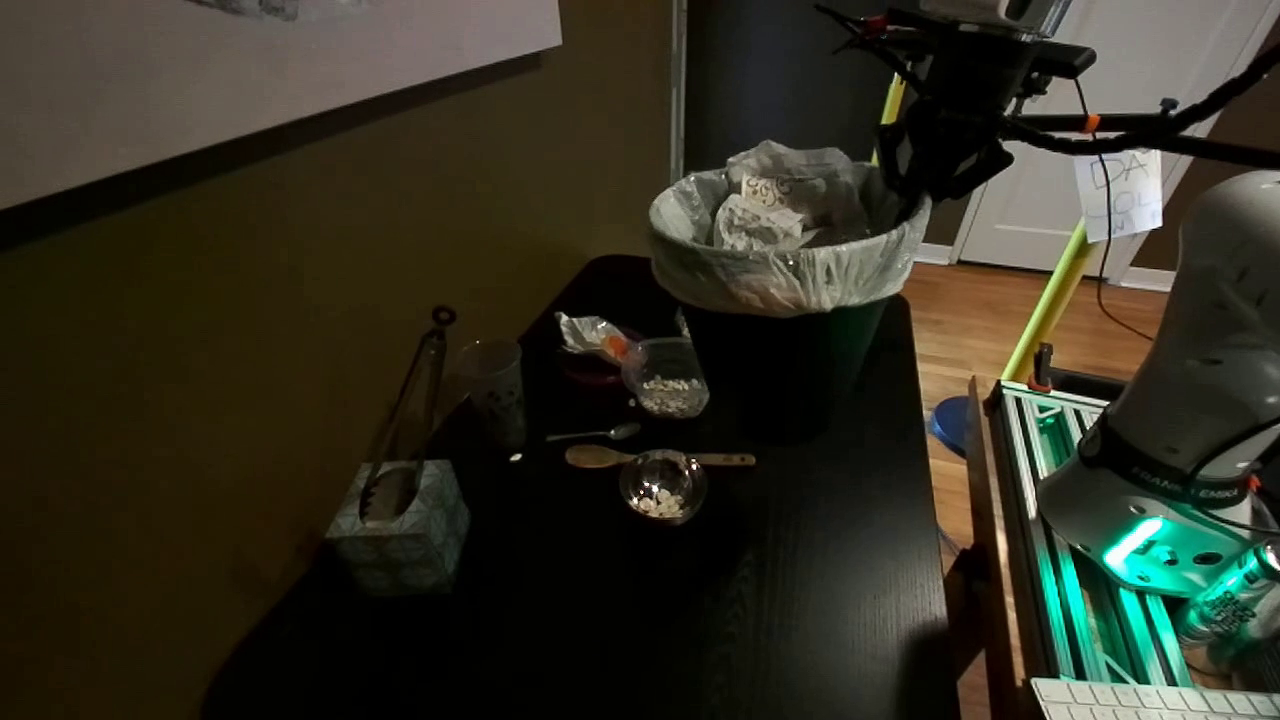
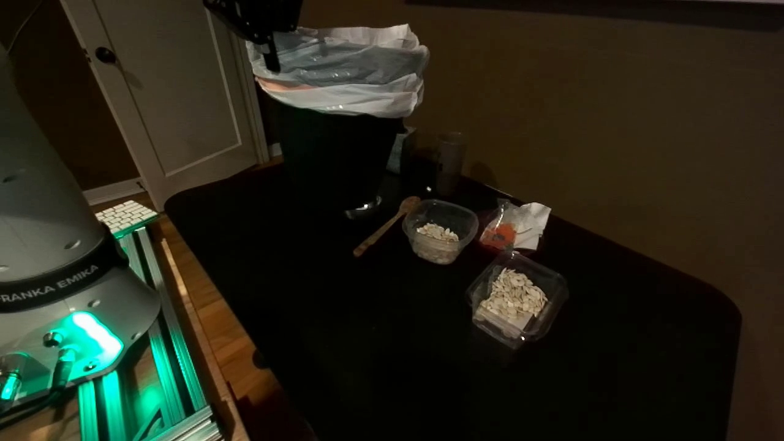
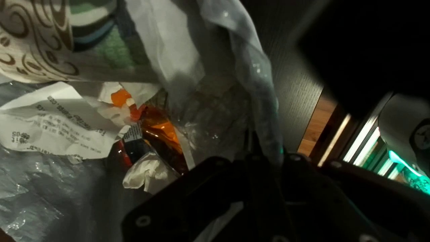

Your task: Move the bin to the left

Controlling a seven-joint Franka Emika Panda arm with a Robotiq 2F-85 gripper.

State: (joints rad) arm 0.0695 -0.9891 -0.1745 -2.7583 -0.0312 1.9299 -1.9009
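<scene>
The black, wood-grained table carries a patterned tissue box with a tumbler near it, a teaspoon, and a wooden spoon with a shiny bowl just beside. Two clear plastic tubs sit near a dark red dish. The bin is over the table, its base lost in shadow.

V dim in both exterior views, grn glow at arm base, tabletop near-black w/ faint sheen.

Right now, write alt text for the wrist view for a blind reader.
A black two-fingered gripper pinches the curved rim of a whitish plastic-lined bin. Inside lie a printed white paper slip, shiny orange-brown plastic and a pale brown-swirled item.
</scene>
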